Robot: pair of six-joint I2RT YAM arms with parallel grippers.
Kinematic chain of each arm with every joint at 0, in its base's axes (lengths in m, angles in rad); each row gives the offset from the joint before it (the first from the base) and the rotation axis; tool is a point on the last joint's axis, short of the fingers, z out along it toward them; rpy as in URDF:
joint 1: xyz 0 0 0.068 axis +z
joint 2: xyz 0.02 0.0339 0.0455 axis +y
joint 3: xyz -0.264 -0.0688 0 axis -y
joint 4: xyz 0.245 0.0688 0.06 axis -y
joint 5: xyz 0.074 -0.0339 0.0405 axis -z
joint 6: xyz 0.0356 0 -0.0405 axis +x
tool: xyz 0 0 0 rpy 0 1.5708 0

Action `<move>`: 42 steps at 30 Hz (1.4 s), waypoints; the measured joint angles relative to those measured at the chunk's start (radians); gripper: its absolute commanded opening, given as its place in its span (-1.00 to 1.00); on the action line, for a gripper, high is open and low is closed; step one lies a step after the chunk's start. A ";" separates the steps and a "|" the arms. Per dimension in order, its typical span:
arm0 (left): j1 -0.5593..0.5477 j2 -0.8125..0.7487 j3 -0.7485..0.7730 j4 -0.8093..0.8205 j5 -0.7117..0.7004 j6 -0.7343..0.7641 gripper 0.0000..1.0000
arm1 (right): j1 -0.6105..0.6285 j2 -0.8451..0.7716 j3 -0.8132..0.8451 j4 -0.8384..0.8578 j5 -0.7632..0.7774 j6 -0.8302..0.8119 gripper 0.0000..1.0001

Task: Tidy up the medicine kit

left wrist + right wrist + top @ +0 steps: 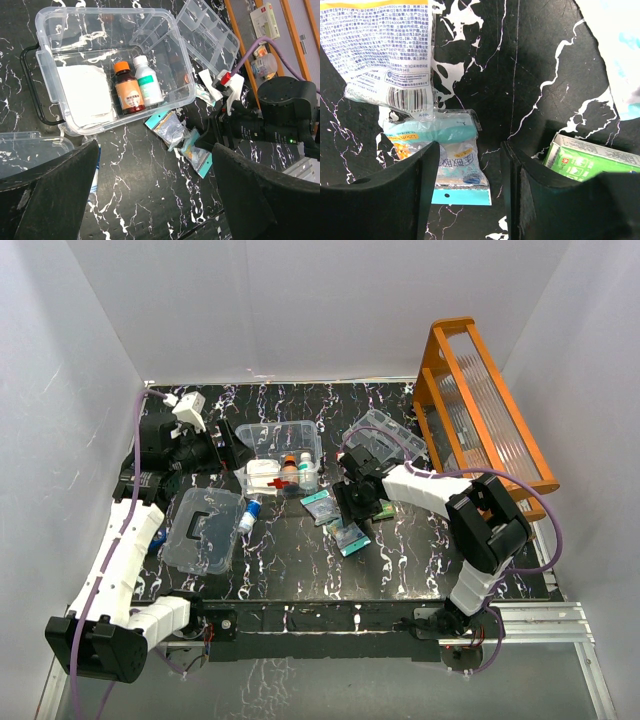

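Observation:
The clear kit box [303, 430] with a red cross stands at the table's middle back and holds a white pad [85, 95], a brown bottle [127, 90] and a white bottle [147, 82]. Its clear lid [205, 530] lies front left. The divided tray [385, 435] lies right of the box. My left gripper [225, 450] is open and empty, left of the box. My right gripper [355, 505] is open, low over a teal-edged packet [457, 155]. The packet lies beside and partly under the left finger.
A silver packet [320, 505] and a printed white pack [385, 50] lie near the teal packet. A green box [590, 160] sits right of my right gripper. A tube [250, 515] lies by the lid. A tall orange rack [480, 410] stands back right.

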 measured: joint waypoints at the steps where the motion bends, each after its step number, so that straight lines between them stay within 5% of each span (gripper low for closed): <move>1: 0.000 0.000 -0.003 0.006 0.007 0.000 0.85 | 0.000 0.004 0.002 0.001 -0.002 0.000 -0.06; 5: 0.000 0.006 -0.019 0.025 0.038 -0.008 0.82 | 0.003 0.006 0.003 0.001 -0.003 0.002 -0.11; 20: 0.000 0.032 -0.089 0.093 0.162 -0.094 0.68 | 0.037 0.009 -0.011 0.036 0.015 0.058 -0.84; 35: -0.101 0.028 -0.255 0.220 0.216 -0.293 0.45 | 0.036 -0.263 -0.165 0.118 0.103 0.303 -0.83; 42: -0.158 0.031 -0.195 0.124 0.030 -0.275 0.38 | 0.037 -0.386 -0.102 0.113 0.124 0.404 -0.80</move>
